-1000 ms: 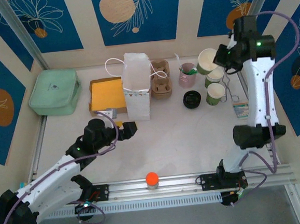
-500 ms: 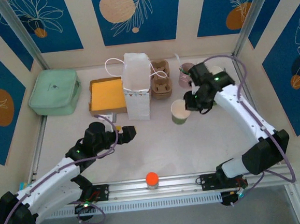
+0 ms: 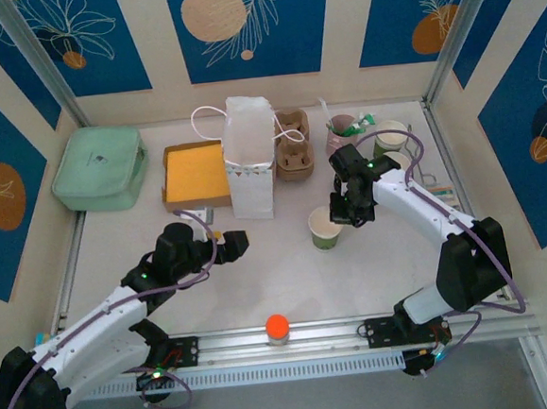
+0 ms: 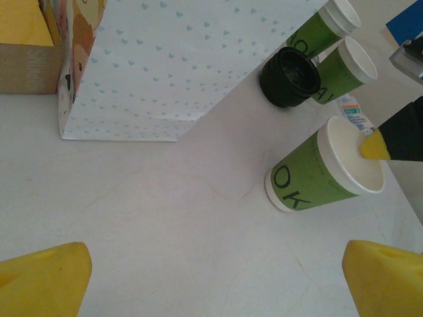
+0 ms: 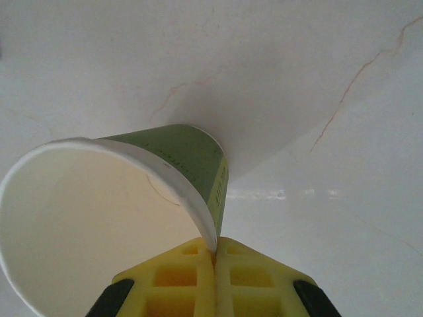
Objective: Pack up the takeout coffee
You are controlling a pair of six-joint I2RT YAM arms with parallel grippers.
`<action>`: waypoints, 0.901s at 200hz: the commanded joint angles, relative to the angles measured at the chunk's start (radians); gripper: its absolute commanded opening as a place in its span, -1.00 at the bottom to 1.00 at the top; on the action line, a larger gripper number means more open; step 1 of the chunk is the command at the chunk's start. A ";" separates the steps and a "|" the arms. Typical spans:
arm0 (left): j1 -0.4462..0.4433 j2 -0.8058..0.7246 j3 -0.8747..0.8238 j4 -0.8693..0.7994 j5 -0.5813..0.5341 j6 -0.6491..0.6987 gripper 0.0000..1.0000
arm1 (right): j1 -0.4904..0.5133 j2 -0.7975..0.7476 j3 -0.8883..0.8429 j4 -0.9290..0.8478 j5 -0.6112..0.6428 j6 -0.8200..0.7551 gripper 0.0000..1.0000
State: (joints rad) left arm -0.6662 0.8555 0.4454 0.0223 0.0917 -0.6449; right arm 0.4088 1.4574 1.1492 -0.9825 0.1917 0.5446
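Pinching just the rim of a lidless cup [image 5: 178,152], the right jaws may crumple or tip it, while the left jaws gape empty and a stack of loose black lids [image 4: 289,76] sits beside the bag [image 4: 185,59].

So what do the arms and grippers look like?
The left arm and right arm have white tubular links, black joints and a trailing lilac cable. The left gripper and right gripper have yellow fingers; the right one's are moulded in a grid.
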 commanded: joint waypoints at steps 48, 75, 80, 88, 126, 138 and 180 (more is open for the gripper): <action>-0.007 0.002 -0.005 0.021 -0.029 0.024 0.96 | -0.023 -0.012 0.035 -0.032 0.026 0.009 -0.43; -0.006 0.001 0.001 0.015 -0.032 0.027 0.95 | -0.055 -0.050 0.095 -0.082 0.034 0.004 -0.35; -0.006 -0.001 0.003 0.013 -0.032 0.028 0.96 | -0.070 -0.058 0.110 -0.091 0.036 0.000 -0.35; -0.006 -0.002 0.002 0.013 -0.033 0.029 0.96 | -0.102 -0.071 0.134 -0.101 0.038 -0.008 -0.34; -0.006 -0.002 0.002 0.011 -0.033 0.030 0.96 | -0.389 -0.081 0.205 -0.094 -0.015 -0.046 -0.29; -0.006 -0.001 0.003 0.010 -0.031 0.031 0.96 | -0.465 -0.058 0.218 -0.082 -0.013 -0.050 -0.27; -0.007 -0.019 0.001 -0.009 -0.047 0.035 0.96 | -0.638 0.048 0.248 -0.020 -0.017 -0.046 -0.26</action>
State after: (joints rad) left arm -0.6662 0.8589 0.4454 0.0204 0.0692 -0.6285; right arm -0.1761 1.4418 1.3628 -1.0218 0.2054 0.5091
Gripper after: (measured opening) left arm 0.980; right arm 0.367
